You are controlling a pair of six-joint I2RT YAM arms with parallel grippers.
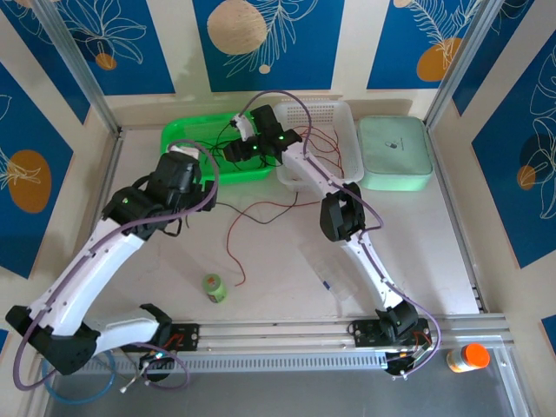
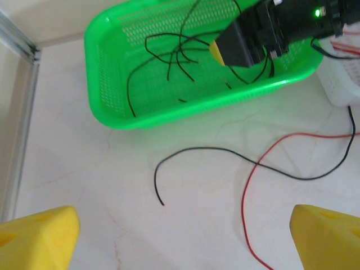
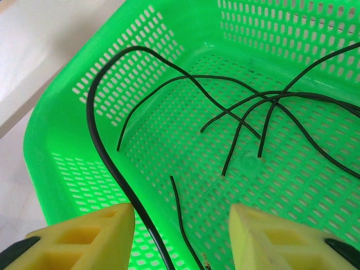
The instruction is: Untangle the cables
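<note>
Your right fingers [image 3: 79, 236] stand apart over the green basket [image 3: 56, 146], seemingly letting black cables [image 3: 270, 94] collect there. Your left fingers [image 2: 39, 236] gape above the table [image 2: 84, 169], where a black cable [image 2: 208, 148] crosses a red cable [image 2: 243, 202], likely lining up a separating pick.

On my left gripper [image 2: 184, 233], the bottom edge cuts off 2 yellow foam fingertips [image 2: 39, 236]; the thin red wire [image 2: 243, 208] runs out there too.

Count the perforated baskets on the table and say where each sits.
2. The green basket sits far back, left of centre, holding black cables. The white basket stands beside it, to its right. None seems hidden.
</note>
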